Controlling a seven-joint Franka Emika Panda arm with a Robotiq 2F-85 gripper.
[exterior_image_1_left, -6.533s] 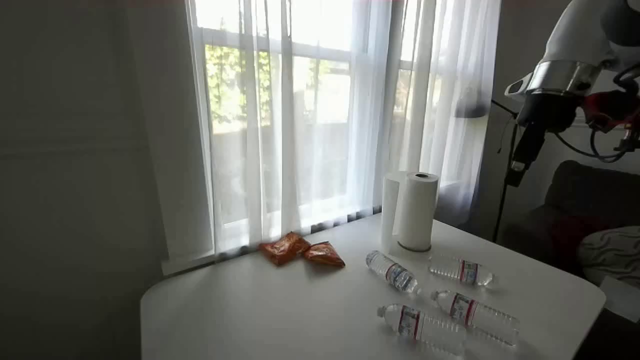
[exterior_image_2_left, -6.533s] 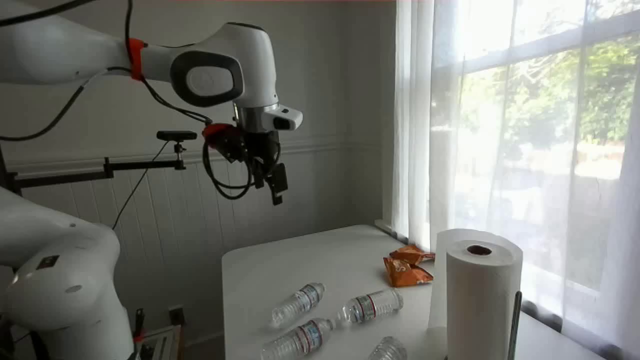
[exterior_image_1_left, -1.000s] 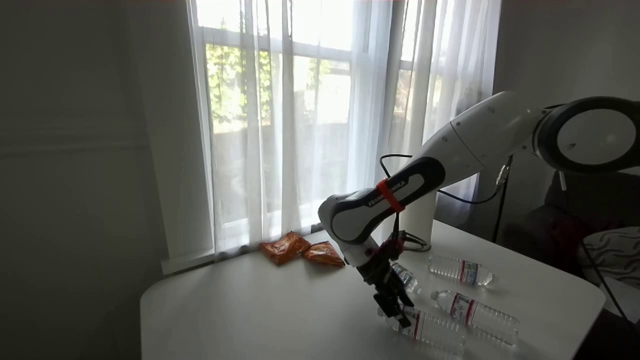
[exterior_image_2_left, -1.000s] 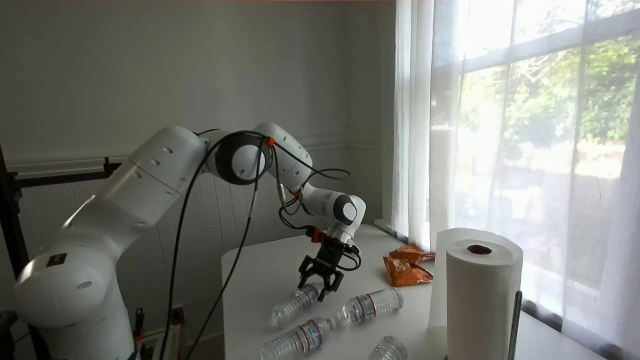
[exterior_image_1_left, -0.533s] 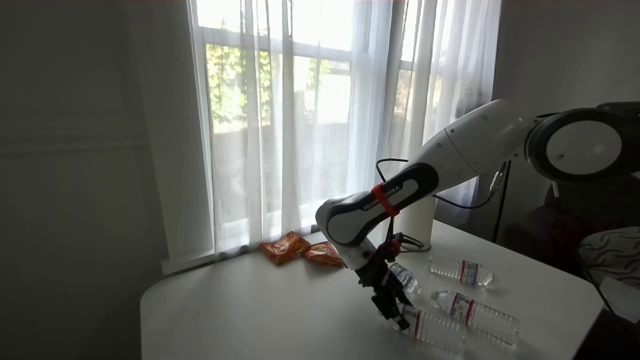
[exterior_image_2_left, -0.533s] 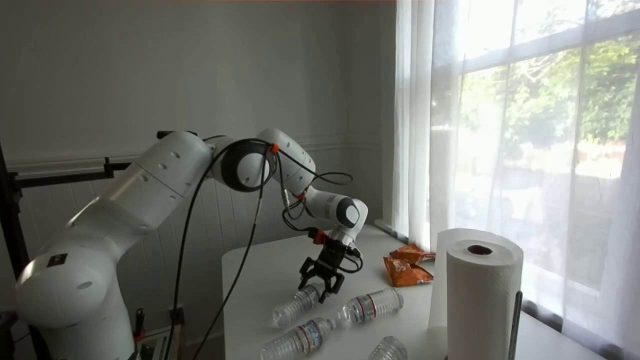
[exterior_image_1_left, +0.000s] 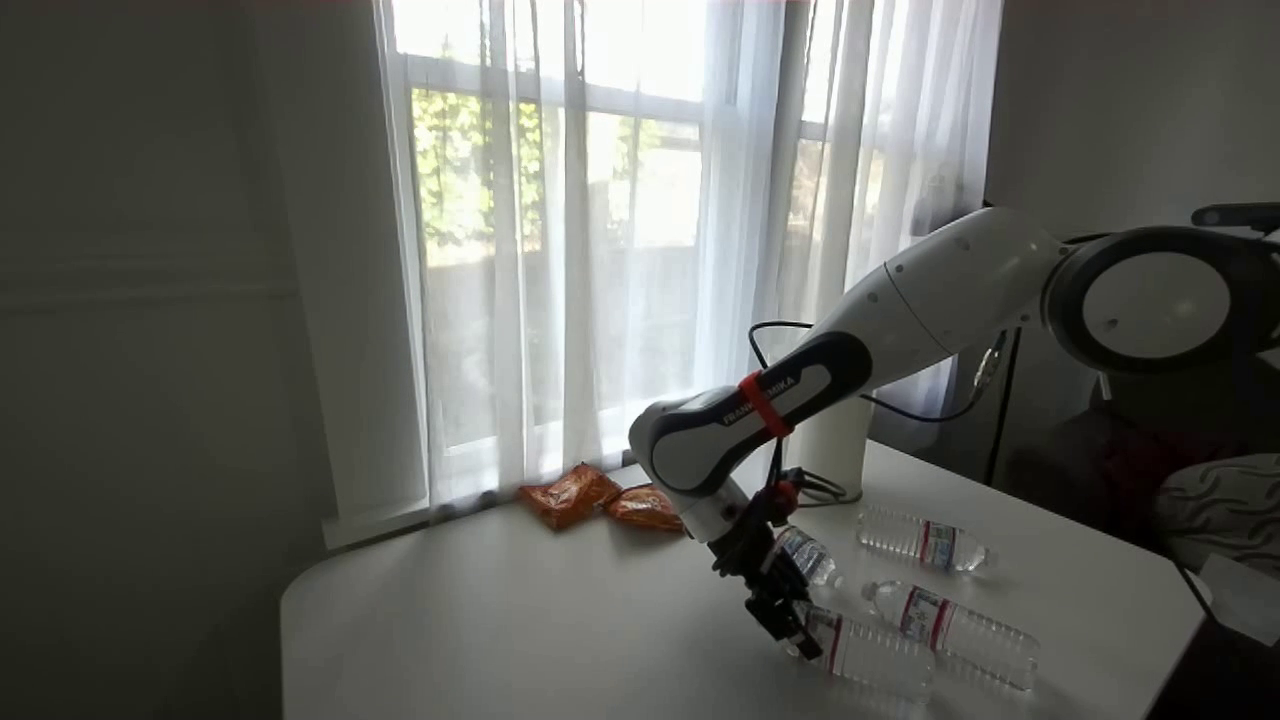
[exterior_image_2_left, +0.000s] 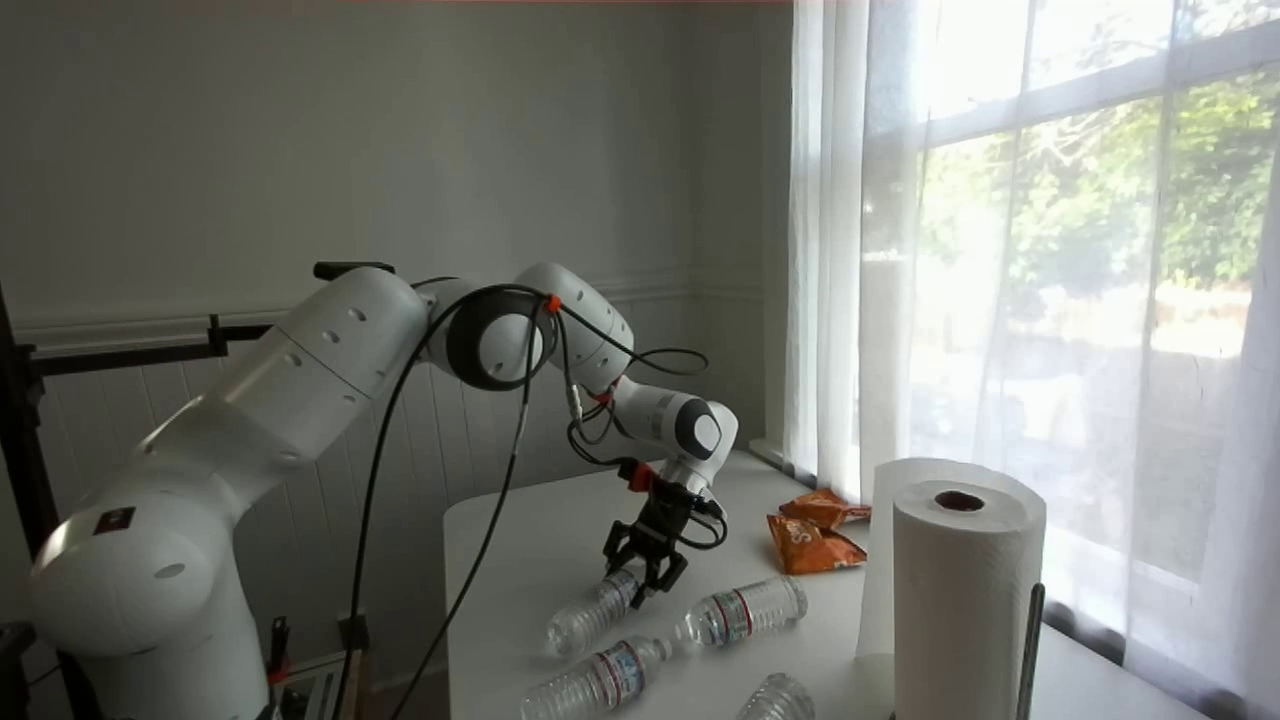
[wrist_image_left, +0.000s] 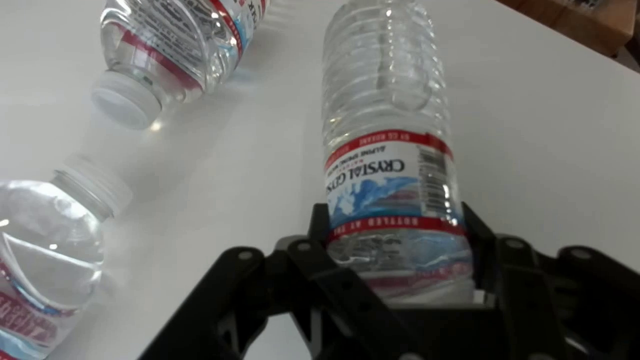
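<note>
One bottle (exterior_image_1_left: 880, 657) lies on the table (exterior_image_1_left: 480, 640) in an exterior view, the gripper (exterior_image_1_left: 808, 626) around its labelled part; a grasp looks reached, with no lift showing. In an exterior view, another bottle (exterior_image_2_left: 745, 612) lies near, outside the grip. In the wrist view, the fingers (wrist_image_left: 319, 222) stand parted just enough to span the bottle, apparently clamped against both its sides.
</note>
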